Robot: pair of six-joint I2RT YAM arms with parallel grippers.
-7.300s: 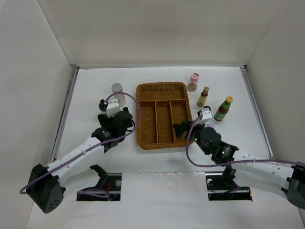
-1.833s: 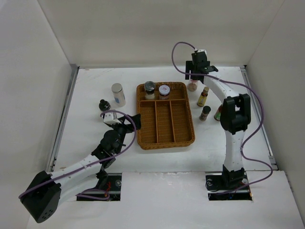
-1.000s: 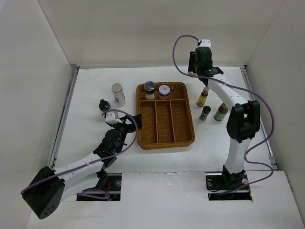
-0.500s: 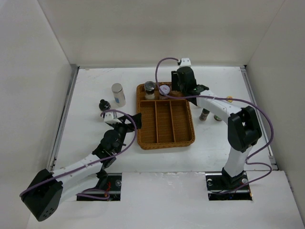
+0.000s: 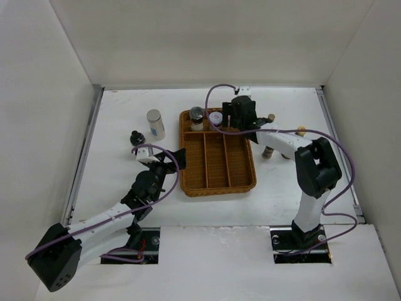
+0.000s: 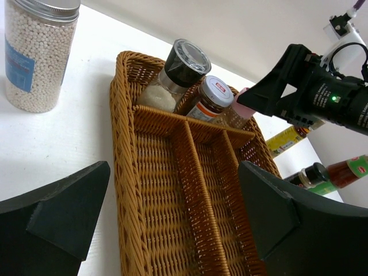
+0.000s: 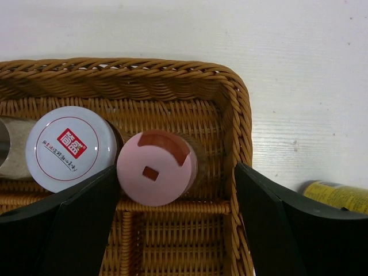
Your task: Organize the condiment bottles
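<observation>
right tool (image 7: 176, 167) wide open, straddling pink-capped bottle (image 7: 154, 168)

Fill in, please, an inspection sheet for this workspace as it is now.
Surface: white table bearing a wicker tray; its long compartments are bare.
Job's things: black-capped grinder, white-capped jar and pink-capped bottle stand in the tray's far compartment; grey-capped cylinder and small black bottle are left of the tray; yellow-labelled bottle, dark-capped bottle and yellow-capped bottle are right of it.
Clutter: nothing seen.
Grippers: right gripper open, astride the pink-capped bottle; left gripper open, empty, facing the tray.
Cables: a purple cable loops on the left arm, another on the right.
Surroundings: plain white walls on three sides.
</observation>
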